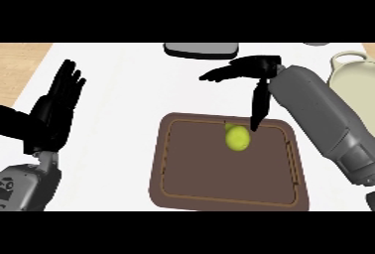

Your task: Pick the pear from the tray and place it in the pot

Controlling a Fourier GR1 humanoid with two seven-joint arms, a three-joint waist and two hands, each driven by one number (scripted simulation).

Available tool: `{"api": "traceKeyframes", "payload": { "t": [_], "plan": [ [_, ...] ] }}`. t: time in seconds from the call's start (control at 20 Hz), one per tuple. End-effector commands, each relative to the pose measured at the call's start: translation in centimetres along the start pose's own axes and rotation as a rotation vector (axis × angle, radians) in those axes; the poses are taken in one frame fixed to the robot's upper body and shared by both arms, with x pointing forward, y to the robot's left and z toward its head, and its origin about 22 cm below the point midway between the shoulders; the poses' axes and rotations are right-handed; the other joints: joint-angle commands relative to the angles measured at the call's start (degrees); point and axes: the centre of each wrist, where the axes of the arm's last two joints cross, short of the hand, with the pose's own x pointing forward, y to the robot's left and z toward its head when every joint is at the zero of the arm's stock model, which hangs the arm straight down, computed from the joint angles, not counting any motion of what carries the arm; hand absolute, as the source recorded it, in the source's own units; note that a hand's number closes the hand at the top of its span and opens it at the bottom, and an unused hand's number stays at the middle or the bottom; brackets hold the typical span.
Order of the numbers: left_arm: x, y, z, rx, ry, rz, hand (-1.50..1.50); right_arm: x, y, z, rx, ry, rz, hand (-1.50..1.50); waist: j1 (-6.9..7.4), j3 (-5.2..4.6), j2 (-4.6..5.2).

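Our right hand (245, 69) hangs released, fingers spread, at the pear's (237, 138) twelve o'clock; closing off-centre could roll it across the tray (183, 183).

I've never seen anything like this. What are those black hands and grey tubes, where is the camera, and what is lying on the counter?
You are looking through the robot's own head, steeply down at a white kitchen counter. The grey tubes are its forearms; the black shapes are its hands. The left hand rests open at the left edge, fingers up, holding nothing. The right hand hangs above the brown tray, fingers spread, thumb pointing down beside the yellow-green pear. It has not closed on the pear, which lies on the tray. The cream pot stands at the right edge, partly hidden by the arm. A grey object at the top is cut off; I cannot tell what it is.
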Motion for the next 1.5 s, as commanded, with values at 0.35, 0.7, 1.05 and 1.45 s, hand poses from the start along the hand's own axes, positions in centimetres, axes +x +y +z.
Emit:
{"api": "traceKeyframes", "payload": {
  "t": [0.35,0.7,1.05,1.45],
  "plan": [
    [-0.4,0.2,0.1,0.038,0.013,0.002,0.00,1.8,2.5,-5.1,0.355,0.065,0.129,-1.50,-2.68,0.00,-0.65],
    [-0.9,1.0,0.2,0.036,0.009,-0.002,0.00,0.2,3.1,-4.8,0.377,0.070,0.117,-1.50,-3.12,-0.01,-0.72],
    [-0.2,1.6,-0.2,0.050,0.015,-0.006,0.00,-0.4,4.4,-6.3,0.364,0.151,0.216,-1.50,-3.21,-0.01,-0.79],
    [0.0,3.3,1.0,0.066,0.016,-0.016,0.00,-0.2,6.5,-8.6,0.390,0.138,0.217,-1.50,-3.30,-0.03,-1.11]
  ]
}}
